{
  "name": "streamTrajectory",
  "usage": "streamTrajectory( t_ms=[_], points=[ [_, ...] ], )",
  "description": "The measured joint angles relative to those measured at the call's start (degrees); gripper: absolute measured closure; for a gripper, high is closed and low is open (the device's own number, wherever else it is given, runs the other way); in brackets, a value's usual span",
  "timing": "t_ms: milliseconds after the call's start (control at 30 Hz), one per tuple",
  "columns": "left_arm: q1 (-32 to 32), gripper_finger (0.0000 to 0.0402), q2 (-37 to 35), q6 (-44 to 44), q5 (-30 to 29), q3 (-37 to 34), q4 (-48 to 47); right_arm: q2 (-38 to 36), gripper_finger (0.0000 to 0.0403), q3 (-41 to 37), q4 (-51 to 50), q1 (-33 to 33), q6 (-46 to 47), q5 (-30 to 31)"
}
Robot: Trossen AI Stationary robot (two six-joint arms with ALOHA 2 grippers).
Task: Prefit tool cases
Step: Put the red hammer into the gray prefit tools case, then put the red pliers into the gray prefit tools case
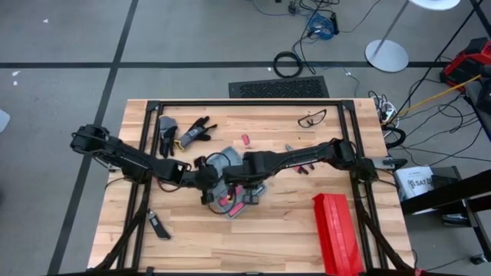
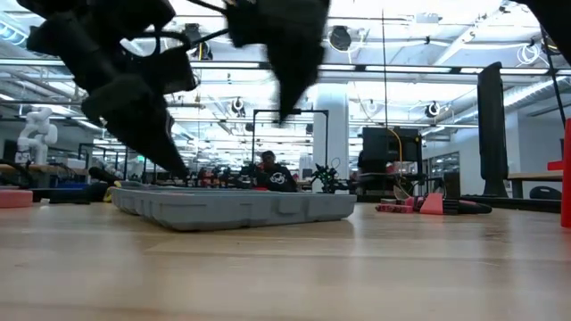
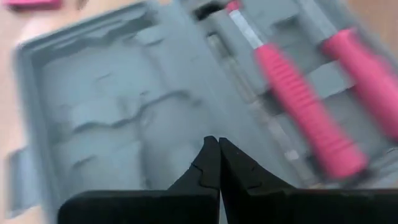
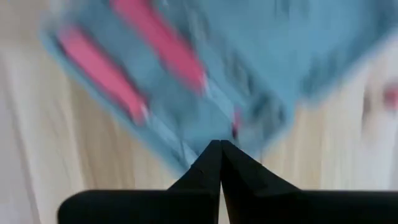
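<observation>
On the wooden desk, a small dark tool lay near the left front edge, and a pair of black and grey gloves lay toward the back left. The left arm reached in from the left side, its left gripper over the left part of the tool case, jaws pressed together and holding nothing. In its wrist view the closed tips hung above the grey moulded slots of the open case, with pink-handled tools seated in the tray beside them.

The case sat open and flat near the middle of the desk, slightly left of centre; the low view showed its grey shell resting on the wood. The right arm stretched from the right side, its right gripper over the case's front right part, jaws likewise together and empty.

Safety glasses lay at the back right, and a long red ribbed box stood at the front right, well apart from the case.
</observation>
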Motion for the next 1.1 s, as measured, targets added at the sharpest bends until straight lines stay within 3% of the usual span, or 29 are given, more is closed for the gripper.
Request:
streamTrajectory(
  t_ms=[167, 333, 567, 700, 867, 1033, 1100],
  points=[
    [0.5, 0.0402, 0.0, 1.0, -0.3, 0.0, -5.6, 1.6, 0.0403, -3.6, 19.5, 0.2, -2.5, -5.2],
    [0.2, 0.0402, 0.0, -0.6, 4.0, 0.0, -6.7, 2.4, 0.0403, -12.4, 30.0, 0.4, -0.2, -15.4],
    [-1.4, 0.0402, 0.0, -7.3, 7.8, 0.0, -4.7, 1.6, 0.0403, -16.2, 19.5, 2.0, 1.3, -15.9],
    [-2.1, 0.0402, 0.0, -9.7, 10.4, 0.0, -2.4, 0.5, 0.0403, -16.3, 14.0, 2.6, -1.4, -13.3],
    [-2.1, 0.0402, 0.0, -9.7, 12.0, 0.2, -1.2, -3.2, 0.0403, -16.4, 5.3, 2.7, -5.1, -6.4],
    [-2.0, 0.0402, 0.0, -5.2, 11.8, 2.2, 0.8, -7.9, 0.0403, -16.4, 4.9, 1.9, -5.3, -3.2],
    [-2.0, 0.0402, 0.0, -2.3, 11.2, 4.0, 0.9, -10.5, 0.0403, -16.3, 3.8, 1.6, -4.0, 1.7]
  ],
)
